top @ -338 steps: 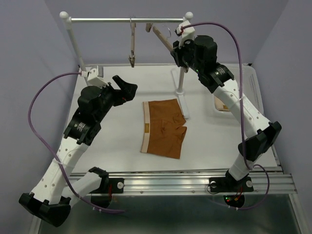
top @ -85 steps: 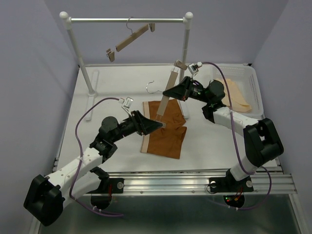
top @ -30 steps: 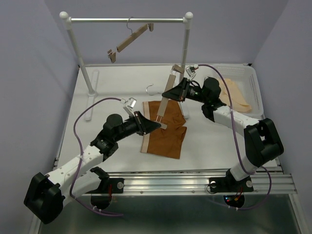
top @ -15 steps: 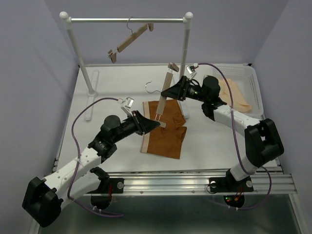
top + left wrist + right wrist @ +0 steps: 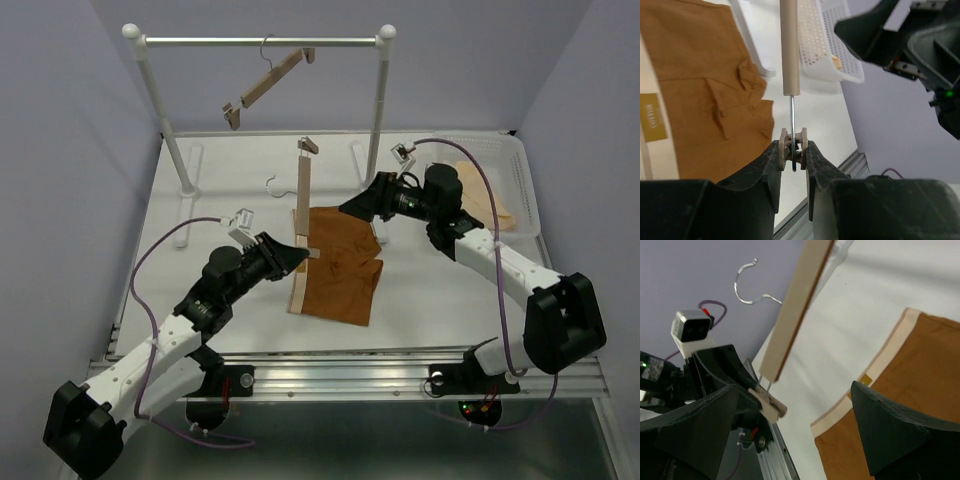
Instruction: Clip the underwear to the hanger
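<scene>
Rust-brown soft-cloth boxer briefs (image 5: pixel 342 268) w/ a pale beige waistband lie flat mid-worktop (image 5: pixel 230 180), which is white and smooth, waistband toward the left arm. The pale wooden straight-bar hanger (image 5: pixel 302 195) stands nearly upright over the waistband edge. Its thin wire hook (image 5: pixel 279 183) juts out at mid-bar, w/ one clip at the top end and one at the bottom. The bottom clip (image 5: pixel 793 144) is held clear of the cloth. Left tool (image 5: pixel 793 150) is clenched on that bottom clip, black fingers pinching its wooden halves. Right tool (image 5: pixel 350 207) is spread wide, gripping nothing, just beside the bar but apart from it. Behind, a 2nd hanger (image 5: pixel 270 78) hangs tilted on the metal rail (image 5: pixel 260 42). At right, a white perforated basket (image 5: pixel 525 170) holds peach-cream cloth (image 5: pixel 492 200).
</scene>
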You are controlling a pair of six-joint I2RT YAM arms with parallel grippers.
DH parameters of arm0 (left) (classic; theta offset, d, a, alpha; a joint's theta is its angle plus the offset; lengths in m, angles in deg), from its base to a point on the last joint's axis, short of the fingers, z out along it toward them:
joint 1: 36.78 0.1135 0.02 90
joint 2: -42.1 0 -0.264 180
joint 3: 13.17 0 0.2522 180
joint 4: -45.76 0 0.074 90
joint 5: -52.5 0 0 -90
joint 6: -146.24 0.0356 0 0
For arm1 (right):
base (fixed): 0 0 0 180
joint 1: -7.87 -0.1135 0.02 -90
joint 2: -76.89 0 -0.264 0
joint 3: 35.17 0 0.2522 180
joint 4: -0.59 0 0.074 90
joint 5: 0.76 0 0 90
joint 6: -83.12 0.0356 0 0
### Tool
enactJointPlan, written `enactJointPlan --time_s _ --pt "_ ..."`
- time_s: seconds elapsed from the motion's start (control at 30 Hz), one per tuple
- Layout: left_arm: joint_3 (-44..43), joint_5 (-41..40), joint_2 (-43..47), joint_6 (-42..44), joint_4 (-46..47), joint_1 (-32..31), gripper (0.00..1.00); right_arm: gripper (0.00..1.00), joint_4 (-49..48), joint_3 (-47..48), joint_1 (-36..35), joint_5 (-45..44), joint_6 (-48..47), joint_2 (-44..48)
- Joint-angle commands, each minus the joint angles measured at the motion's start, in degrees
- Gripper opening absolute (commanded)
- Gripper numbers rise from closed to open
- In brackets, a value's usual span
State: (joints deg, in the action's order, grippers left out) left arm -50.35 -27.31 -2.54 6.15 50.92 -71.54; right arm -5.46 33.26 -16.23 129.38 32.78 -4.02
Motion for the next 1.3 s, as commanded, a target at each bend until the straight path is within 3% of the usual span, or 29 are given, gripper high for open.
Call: enactJointPlan --time_s 0.0,0.1,0.37,0.53,0.63,0.9,1.03,1.1,1.27 --pt "2.0 -7.9 7.0 -1.4 -6.0 2.2 0.00 1.00 9.4 -3.3 -1.7 -1.4 -7.3 1.2" --pt "4.3 -11.7 14.4 -2.3 -11.0 3.8 0.00 1.00 11.4 -5.1 -5.0 -2.7 -10.4 -1.6" --pt "7.4 -11.4 20.7 -2.7 -17.3 5.2 0.00 1.00 11.2 -3.1 -9.7 -5.3 -11.1 -13.4" --pt "9.3 -10.1 18.5 -1.9 -15.1 7.1 0.00 1.00 10.1 0.7 -9.7 -14.3 -12.5 -20.4" --pt "9.4 -5.4 16.1 -0.5 -11.5 8.7 0.00 1.00 10.8 2.5 -9.7 -19.5 -13.6 -22.2" --pt "8.1 3.7 12.4 3.8 -10.7 18.6 0.00 1.00 12.6 9.7 -7.7 -22.6 -17.6 -29.5" --pt "9.6 9.7 11.9 3.4 -7.0 22.5 0.00 1.00 15.3 12.4 -7.7 -16.1 -26.2 -27.0" --pt "8.8 9.8 11.9 3.8 -9.3 23.2 0.00 1.00 17.4 12.5 -7.7 -13.5 -33.7 -22.8" --pt "7.5 9.1 12.2 5.1 -12.2 23.5 0.00 1.00 27.3 10.2 -13.2 -19.6 -50.9 -13.7"
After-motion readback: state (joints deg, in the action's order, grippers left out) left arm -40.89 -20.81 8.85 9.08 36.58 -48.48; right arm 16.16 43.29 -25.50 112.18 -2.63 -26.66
